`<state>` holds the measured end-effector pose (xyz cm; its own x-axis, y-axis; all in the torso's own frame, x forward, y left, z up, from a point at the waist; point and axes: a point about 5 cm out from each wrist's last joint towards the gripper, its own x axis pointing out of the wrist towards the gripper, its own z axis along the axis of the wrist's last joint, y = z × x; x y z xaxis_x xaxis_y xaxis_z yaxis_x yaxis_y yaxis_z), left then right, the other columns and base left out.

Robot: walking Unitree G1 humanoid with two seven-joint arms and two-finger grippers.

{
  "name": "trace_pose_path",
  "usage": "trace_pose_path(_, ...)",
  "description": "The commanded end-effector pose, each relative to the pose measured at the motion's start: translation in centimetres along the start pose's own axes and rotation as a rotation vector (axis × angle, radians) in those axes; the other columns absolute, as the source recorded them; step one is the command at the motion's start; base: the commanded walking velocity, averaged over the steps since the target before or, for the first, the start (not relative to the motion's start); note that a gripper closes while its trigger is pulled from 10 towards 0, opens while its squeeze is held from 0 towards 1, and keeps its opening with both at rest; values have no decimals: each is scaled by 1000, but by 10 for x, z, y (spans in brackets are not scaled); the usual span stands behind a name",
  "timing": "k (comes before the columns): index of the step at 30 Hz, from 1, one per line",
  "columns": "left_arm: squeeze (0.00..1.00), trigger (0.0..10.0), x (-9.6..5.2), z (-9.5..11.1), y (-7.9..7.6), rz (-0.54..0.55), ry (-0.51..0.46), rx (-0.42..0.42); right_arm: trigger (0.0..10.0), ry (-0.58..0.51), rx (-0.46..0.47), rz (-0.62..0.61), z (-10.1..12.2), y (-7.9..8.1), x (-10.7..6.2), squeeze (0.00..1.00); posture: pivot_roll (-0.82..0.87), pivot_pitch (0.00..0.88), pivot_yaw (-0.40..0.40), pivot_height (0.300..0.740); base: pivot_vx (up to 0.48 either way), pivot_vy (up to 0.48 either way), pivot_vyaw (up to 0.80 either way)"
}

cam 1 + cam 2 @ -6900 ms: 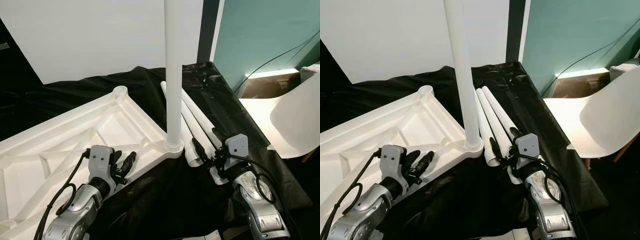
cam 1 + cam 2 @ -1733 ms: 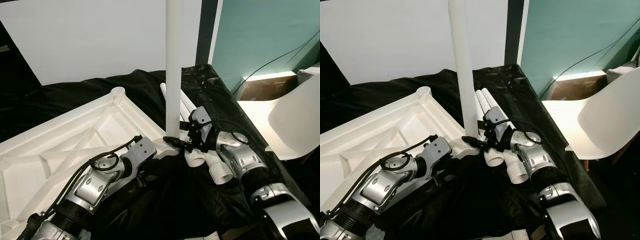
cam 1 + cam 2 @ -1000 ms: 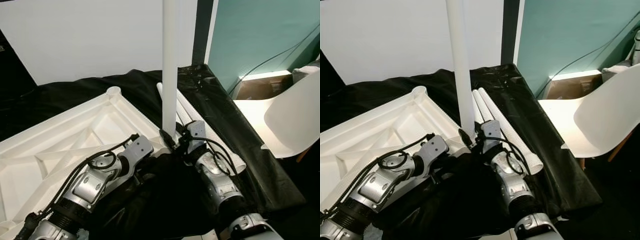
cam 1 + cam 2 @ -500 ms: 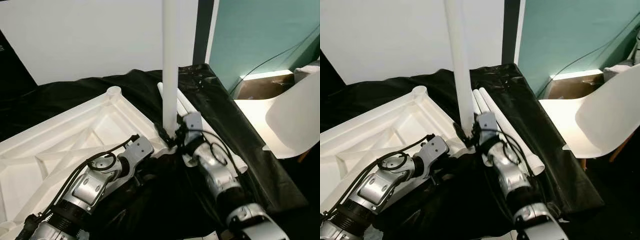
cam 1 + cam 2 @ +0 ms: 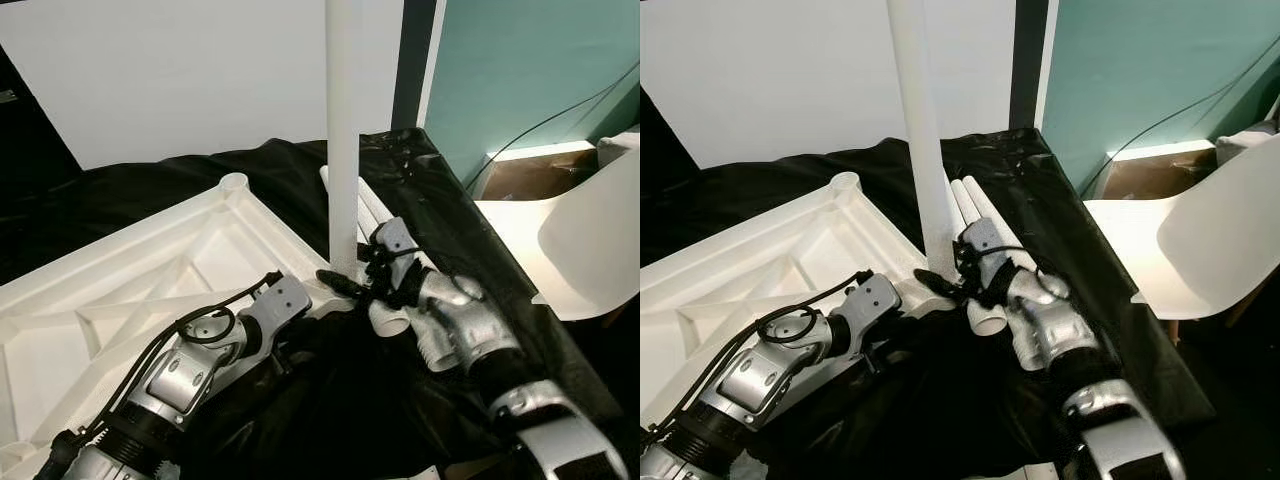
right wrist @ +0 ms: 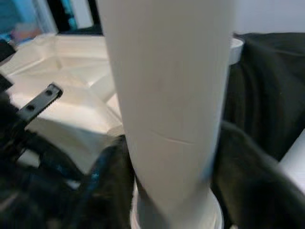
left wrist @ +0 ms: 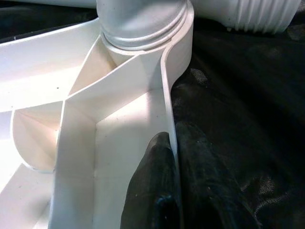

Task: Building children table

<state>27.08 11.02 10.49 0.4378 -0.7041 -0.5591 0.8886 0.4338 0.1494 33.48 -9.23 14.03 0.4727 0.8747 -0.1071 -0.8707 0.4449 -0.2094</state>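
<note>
The white table top [image 5: 150,270] lies upside down on black cloth, ribs facing up. One white leg [image 5: 341,130] stands upright in its near right corner socket [image 7: 143,24]. My right gripper [image 5: 350,281] is shut on the base of this leg, with a dark finger on each side of the tube [image 6: 167,95]. My left gripper [image 7: 175,186] is shut on the table top's thin rim a little short of that corner, one finger [image 7: 152,191] inside the rim and one outside. Other loose white legs [image 5: 400,318] lie on the cloth just right of the standing one.
A white chair [image 5: 590,240] stands at the right, beyond the edge of the black cloth [image 5: 470,230]. A teal wall [image 5: 520,70] with a hanging cable is behind it, and a white wall [image 5: 180,70] behind the table top.
My right forearm has swung out to the right while its gripper stays at the leg's base. The left gripper holds the rim as before. The camera has shifted slightly.
</note>
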Motion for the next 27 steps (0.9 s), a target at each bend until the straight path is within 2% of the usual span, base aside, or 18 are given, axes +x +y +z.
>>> trace_pose_path(1,0,7922,9,-33,-19,-111,137,-68,0,30,-9,103,-2,8,4,0,69,0,30,740,0,0,0)
trace_pose_path(4,0,7882,9,-33,-19,-111,137,-68,0,40,-11,114,-2,7,4,0,69,0,30,740,0,0,0)
trace_pose_path(6,0,7882,8,-33,-19,-109,140,-69,0,104,2,176,-12,14,3,0,70,0,31,740,0,0,0)
trace_pose_path(10,0,7882,8,-34,-19,-108,140,-70,0,103,19,185,-14,20,4,0,74,0,29,740,0,0,0)
trace_pose_path(11,0,7922,8,-34,-19,-108,141,-71,0,-6,43,73,-11,34,14,0,73,0,27,740,0,0,0)
trace_pose_path(12,0,7922,8,-34,-19,-108,141,-71,0,-6,43,73,-11,34,14,0,73,0,27,740,0,0,0)
trace_pose_path(13,0,7922,8,-34,-19,-109,140,-72,0,-164,112,-183,-1,26,17,0,73,0,26,740,0,0,0)
trace_pose_path(14,0,7922,8,-34,-19,-109,140,-72,0,-164,112,-183,-1,26,17,0,73,0,26,740,0,0,0)
trace_pose_path(15,0,7922,8,-33,-19,-109,139,-72,0,-263,179,-367,5,19,14,0,75,0,25,740,0,0,0)
trace_pose_path(16,0,7922,8,-33,-19,-109,139,-72,0,-263,179,-367,5,19,14,0,75,0,25,740,0,0,0)
trace_pose_path(17,0,7922,8,-33,-19,-109,138,-72,0,-318,163,-493,7,18,9,0,77,0,25,740,0,0,0)
trace_pose_path(18,0,7922,8,-33,-19,-109,138,-72,0,-318,163,-493,7,18,9,0,77,0,25,740,0,0,0)
trace_pose_path(20,0,7922,8,-33,-19,-110,138,-71,0,-335,139,-600,8,23,6,0,74,0,24,740,0,0,0)
trace_pose_path(21,0,7922,8,-33,-19,-110,138,-71,0,-335,139,-600,8,23,6,0,74,0,24,740,0,0,0)
trace_pose_path(22,0,7922,9,-33,-20,-111,137,-71,0,-330,131,-667,8,18,4,0,74,0,24,740,0,0,0)
trace_pose_path(27,0,7882,10,-33,-21,-113,135,-73,0,-333,130,-725,13,13,4,0,73,0,17,740,0,0,0)
